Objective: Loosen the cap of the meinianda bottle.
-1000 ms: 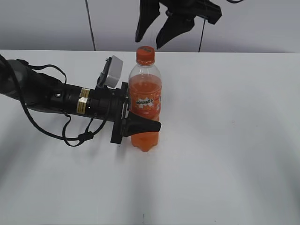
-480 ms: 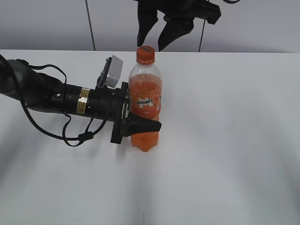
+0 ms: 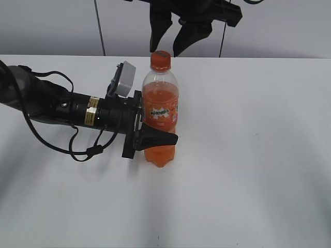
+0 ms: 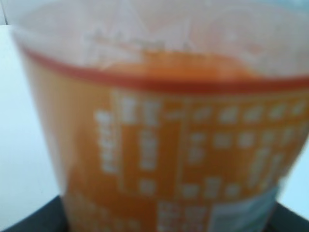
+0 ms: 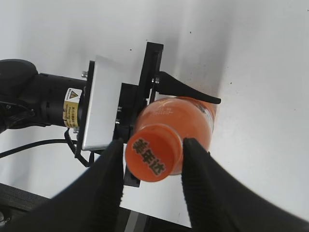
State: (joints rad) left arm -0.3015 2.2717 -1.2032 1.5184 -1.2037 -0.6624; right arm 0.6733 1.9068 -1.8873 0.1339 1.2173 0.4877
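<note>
The bottle [image 3: 160, 116] stands upright on the white table [image 3: 248, 170], its orange label carrying a white and green Mirinda logo. From the side the left pincer [image 3: 152, 132] is clamped around the lower body, one black finger [image 3: 158, 138] crossing the front just below the logo. The left wrist view is filled by the blurred back of the label, rows of small white print too soft to read. The orange cap [image 5: 153, 152] bears dark characters on top, probably Chinese. The right pincer [image 5: 152, 181] hangs above it with its ribbed fingers [image 5: 205, 188] apart, one on each side of the cap; no contact shows. A yellow warning sticker [image 5: 71, 94] sits on the left arm [image 3: 57, 106], whose black cable [image 3: 77, 150] loops on the table behind the left pincer.
</note>
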